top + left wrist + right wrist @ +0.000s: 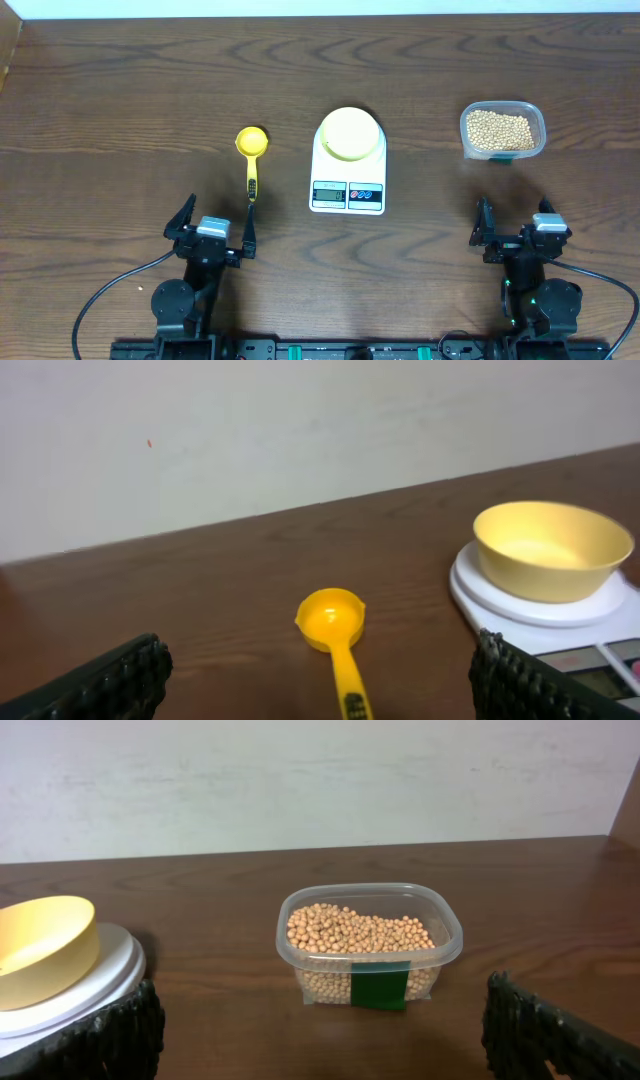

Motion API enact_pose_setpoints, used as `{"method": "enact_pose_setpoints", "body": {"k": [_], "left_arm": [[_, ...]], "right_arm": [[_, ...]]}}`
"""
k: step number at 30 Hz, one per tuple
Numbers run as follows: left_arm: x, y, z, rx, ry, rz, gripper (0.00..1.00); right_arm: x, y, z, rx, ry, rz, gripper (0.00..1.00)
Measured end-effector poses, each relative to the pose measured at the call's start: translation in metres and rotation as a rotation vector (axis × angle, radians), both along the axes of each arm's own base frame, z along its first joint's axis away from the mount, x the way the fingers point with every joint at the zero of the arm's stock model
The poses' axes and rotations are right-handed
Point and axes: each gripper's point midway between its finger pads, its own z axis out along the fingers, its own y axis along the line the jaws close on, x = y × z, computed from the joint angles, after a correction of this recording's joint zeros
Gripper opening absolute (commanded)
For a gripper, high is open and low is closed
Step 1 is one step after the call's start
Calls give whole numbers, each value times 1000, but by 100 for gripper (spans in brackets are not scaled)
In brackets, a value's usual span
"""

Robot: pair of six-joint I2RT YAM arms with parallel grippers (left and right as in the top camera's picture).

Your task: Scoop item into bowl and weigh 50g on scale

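Observation:
The tan beans (499, 127) fill a clear plastic container (536, 125) at the right; they also show in the right wrist view (360, 932). The pale yellow-green bowl (350, 133) stands empty on the white scale (348, 186); both also show in the left wrist view, the bowl (551, 549) on the scale (500, 598). A yellow scoop (251, 150) lies left of the scale, handle toward me, and shows in the left wrist view (334, 625). My left gripper (214, 231) is open and empty just in front of the scoop's handle. My right gripper (514, 227) is open and empty, in front of the container.
The dark wooden table (130, 90) ends at a pale wall at the back. A green label (380, 986) is stuck on the container's front. Cables run from both arm bases at the near edge.

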Motion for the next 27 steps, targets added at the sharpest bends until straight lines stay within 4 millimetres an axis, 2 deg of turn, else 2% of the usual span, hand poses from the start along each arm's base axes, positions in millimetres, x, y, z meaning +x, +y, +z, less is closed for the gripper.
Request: {"method": "enact_pose_setpoints", "body": {"k": [3,8,10,15,20,23,27], "left_arm": [[-1,0,9,-61,18,1,98],[1,-5,53,-135,36,-21,97],[6,-8,66,-150,92,-32,98],[30,-15,81,-181,317,-57,98],[61,-25,77,-216,600,-92,98],[78,-29,58,-238,760,-103,98],[95,-37,29,-275,876,-138,98]], "right_arm": [[0,0,0,0,0,0,99],[0,0,0,0,0,0,99],[0,0,0,0,0,0,99],[0,0,0,1,1,0,99],[0,0,0,1,2,0,99],[0,0,0,2,1,0,99],[0,0,0,3,1,0,99]]}}
